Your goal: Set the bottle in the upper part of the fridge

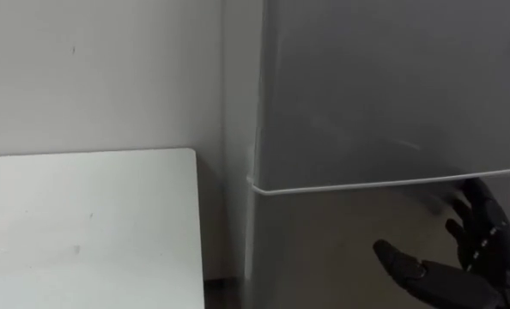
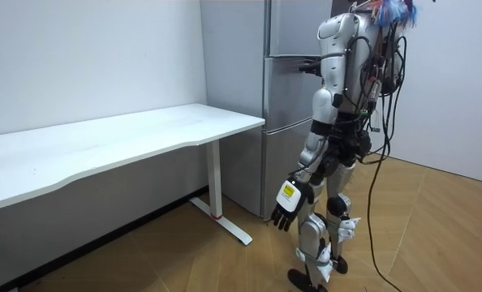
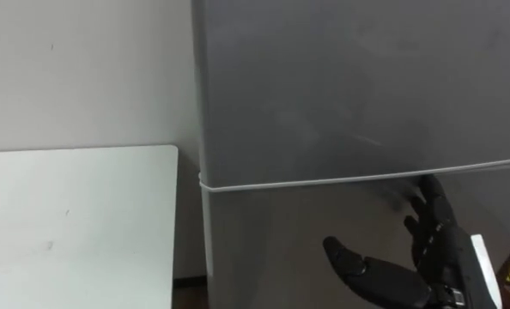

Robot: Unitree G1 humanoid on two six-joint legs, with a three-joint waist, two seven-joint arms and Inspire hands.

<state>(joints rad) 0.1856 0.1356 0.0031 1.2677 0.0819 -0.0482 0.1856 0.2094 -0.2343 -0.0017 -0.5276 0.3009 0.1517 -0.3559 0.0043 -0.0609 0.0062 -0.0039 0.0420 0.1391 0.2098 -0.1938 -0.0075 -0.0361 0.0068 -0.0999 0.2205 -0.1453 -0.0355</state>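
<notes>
Left eye view
Hidden parts: you see only a corner of the grey steel three-door fridge (image 1: 392,86); its top and right side are cut off.
Upper door: its upper door (image 1: 384,129) is closed, and a thin white seam strip (image 1: 341,185) divides it from the middle door (image 1: 324,249).
Right hand: your robot's right hand (image 1: 487,257) comes in at the lower right, in front of the middle door just below the strip. The fingers are spread and straight with the thumb out to the left, and it holds nothing. You cannot tell whether the fingertips touch the door.
Table: a white flat-topped table (image 1: 83,223) lies to the left, its corner near the fridge. A pale wall (image 1: 92,69) is behind it.

Right eye view
Same scene: the right hand (image 3: 435,262) is cut off at the wrist by the lower edge.

Room view
Stance: your robot stands upright on a wooden floor (image 2: 436,235), facing the fridge (image 2: 286,122) beside the end of the table (image 2: 144,134).
Right hand: it is raised to the fridge front at the upper seam (image 2: 308,66), small and dark, so its fingers are hard to make out here.
Left hand: the left hand (image 2: 286,212) hangs by the thigh with its fingers loose and apart, holding nothing.
Bottle: you cannot tell where the bottle is or how it looks.
</notes>
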